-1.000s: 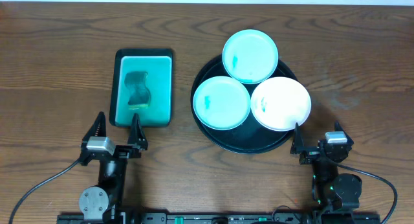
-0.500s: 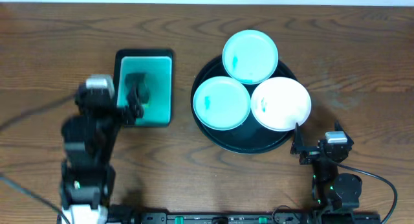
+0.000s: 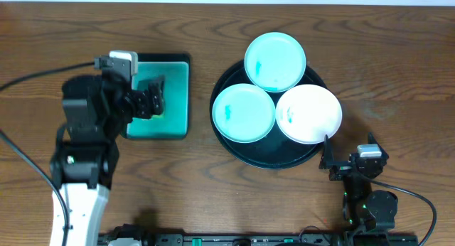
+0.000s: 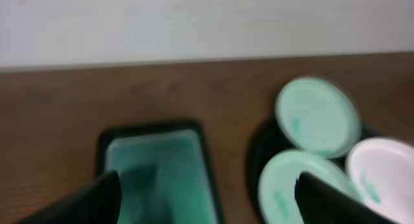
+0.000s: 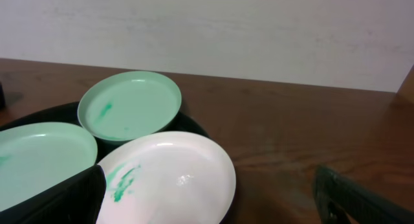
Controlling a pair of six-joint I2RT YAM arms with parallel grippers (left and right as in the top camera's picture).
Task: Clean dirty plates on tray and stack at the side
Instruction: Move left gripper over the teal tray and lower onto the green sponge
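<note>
While the left tool hangs wide open and empty over the sponge dish, all three plates sit smeared on the tray. The right tool gapes empty nearby. Nothing cleaned or stacked yet.

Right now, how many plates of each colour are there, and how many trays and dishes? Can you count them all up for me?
Mint plates: 2
White plate: 1
Black tray: 1
Teal dish: 1
Total: 5
</note>
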